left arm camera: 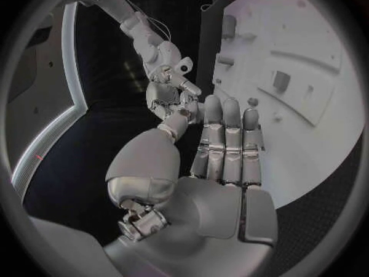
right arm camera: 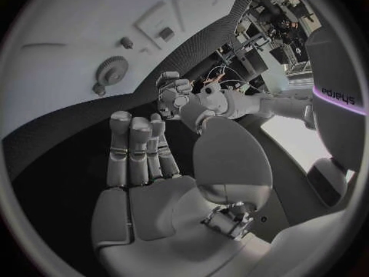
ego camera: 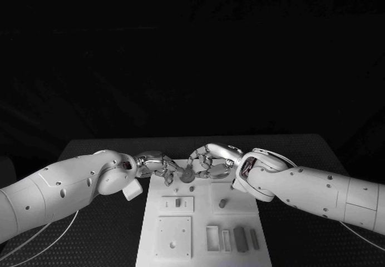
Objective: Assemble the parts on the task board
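Over task board (ego camera: 196, 222), left hand (ego camera: 161, 166) mostly closed, right hand (ego camera: 210, 161) open

White task board (ego camera: 152, 233) runs up lower-mid frame, flat on table. Grey parts on it: gear (ego camera: 187, 176) at top end, peg (ego camera: 222, 203) mid-right, slim bars (ego camera: 239, 239) lower right.

Parts (ego camera: 240, 238) on task board (ego camera: 157, 248), mid-table (ego camera: 96, 239).

Both robot hands hide the task board (ego camera: 198, 222) far end.
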Robot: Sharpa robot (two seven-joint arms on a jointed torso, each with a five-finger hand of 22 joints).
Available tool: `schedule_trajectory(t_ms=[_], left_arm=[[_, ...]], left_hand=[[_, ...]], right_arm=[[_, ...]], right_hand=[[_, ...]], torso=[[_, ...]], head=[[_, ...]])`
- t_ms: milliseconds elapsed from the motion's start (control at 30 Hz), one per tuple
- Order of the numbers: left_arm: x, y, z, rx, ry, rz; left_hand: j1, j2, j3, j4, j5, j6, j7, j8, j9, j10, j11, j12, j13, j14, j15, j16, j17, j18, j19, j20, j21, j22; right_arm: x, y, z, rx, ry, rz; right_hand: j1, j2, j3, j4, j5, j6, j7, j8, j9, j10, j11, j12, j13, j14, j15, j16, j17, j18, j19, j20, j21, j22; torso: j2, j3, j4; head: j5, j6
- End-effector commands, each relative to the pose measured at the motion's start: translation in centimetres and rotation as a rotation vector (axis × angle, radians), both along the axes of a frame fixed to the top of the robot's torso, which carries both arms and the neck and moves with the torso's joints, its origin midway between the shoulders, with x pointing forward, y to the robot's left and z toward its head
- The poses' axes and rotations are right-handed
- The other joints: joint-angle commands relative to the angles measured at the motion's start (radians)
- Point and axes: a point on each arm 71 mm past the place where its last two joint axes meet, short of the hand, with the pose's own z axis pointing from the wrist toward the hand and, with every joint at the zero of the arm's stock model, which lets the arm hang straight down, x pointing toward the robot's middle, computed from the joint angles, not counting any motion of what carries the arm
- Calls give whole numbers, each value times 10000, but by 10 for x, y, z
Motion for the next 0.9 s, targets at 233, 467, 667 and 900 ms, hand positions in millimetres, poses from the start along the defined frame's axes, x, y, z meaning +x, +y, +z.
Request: schedule_trajectory(t_ms=[233, 467, 667, 900], left_arm=[[-7, -8, 1, -349, 234, -784], [-8, -11, 1, -327, 255, -918], [-8, -11, 1, -327, 253, -912], [-8, -10, 1, -337, 233, -886]], left_hand=[[378, 240, 5, -17, 56, 45, -14, 44, 29, 13, -74, -42, 17, -40, 37, -25, 4, -101, -97, -455, -36, 204], [387, 238, 4, -17, 68, 47, -16, 48, 39, 12, -77, -41, 21, -38, 36, -23, 7, -105, -103, -457, -37, 207], [393, 240, 3, -15, 74, 47, -17, 50, 46, 11, -78, -40, 23, -38, 35, -23, 8, -108, -107, -458, -37, 209], [393, 240, 0, -13, 76, 46, -16, 52, 51, 10, -78, -40, 25, -38, 35, -23, 9, -112, -110, -458, -37, 210]], right_arm=[[-11, 12, 1, -96, -737, 772], [-14, 18, 1, -141, -710, 996], [-14, 18, 0, -151, -697, 1015], [-14, 18, -1, -298, -623, 1067]], right_hand=[[167, -52, 38, 11, -197, 29, -20, 9, -18, 38, -105, 40, -36, 16, -96, 56, -12, 370, -9, -11, 78, 189], [127, -51, 4, 16, -318, -2, -55, 8, -19, 34, -140, 35, -55, 7, -131, 58, -19, 370, -13, -11, 85, 182], [82, -10, -31, 21, -495, -9, -70, 22, -15, 33, -155, 38, -71, 0, -148, 62, -25, 370, -19, -13, 89, 176], [76, 33, -22, 20, -589, 39, -67, 58, 0, 34, -157, 43, -79, 0, -153, 70, -27, 370, -17, -17, 91, 172]], torso=[[4, 23, -14], [-5, 25, -10], [2, 18, -6], [1, 12, -10]], head=[[28, -55], [57, -84], [62, -116], [66, -127]])
